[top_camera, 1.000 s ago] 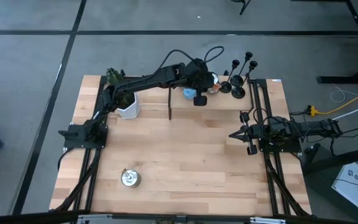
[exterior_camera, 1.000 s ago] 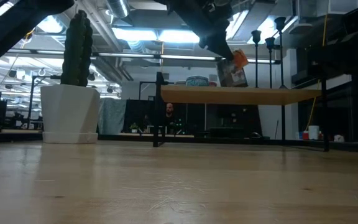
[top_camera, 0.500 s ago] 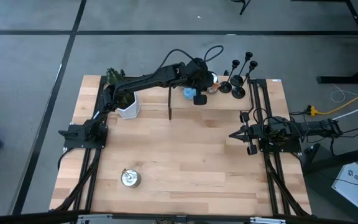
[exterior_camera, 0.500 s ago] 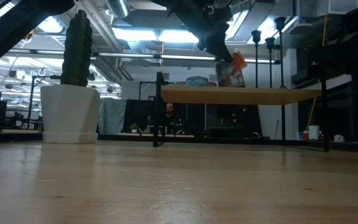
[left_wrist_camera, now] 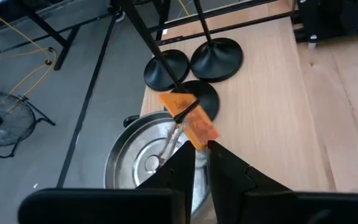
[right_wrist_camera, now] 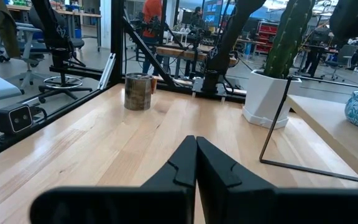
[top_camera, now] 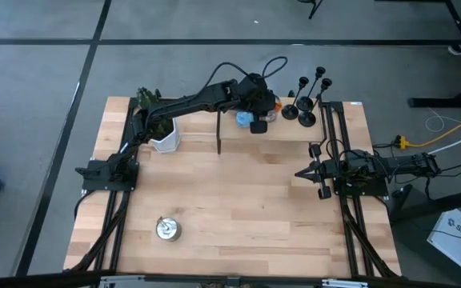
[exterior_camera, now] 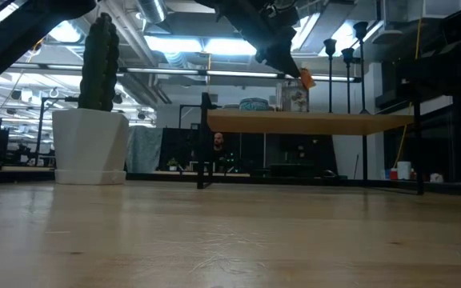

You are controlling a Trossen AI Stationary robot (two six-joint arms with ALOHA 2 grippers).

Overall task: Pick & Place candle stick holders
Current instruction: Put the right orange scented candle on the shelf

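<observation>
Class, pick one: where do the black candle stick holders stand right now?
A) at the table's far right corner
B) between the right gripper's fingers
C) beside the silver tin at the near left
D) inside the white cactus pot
A: the high view shows the candle stick holders clustered at the table's far right corner.

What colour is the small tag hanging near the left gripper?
The tag is orange, clearest in the left wrist view.
</observation>
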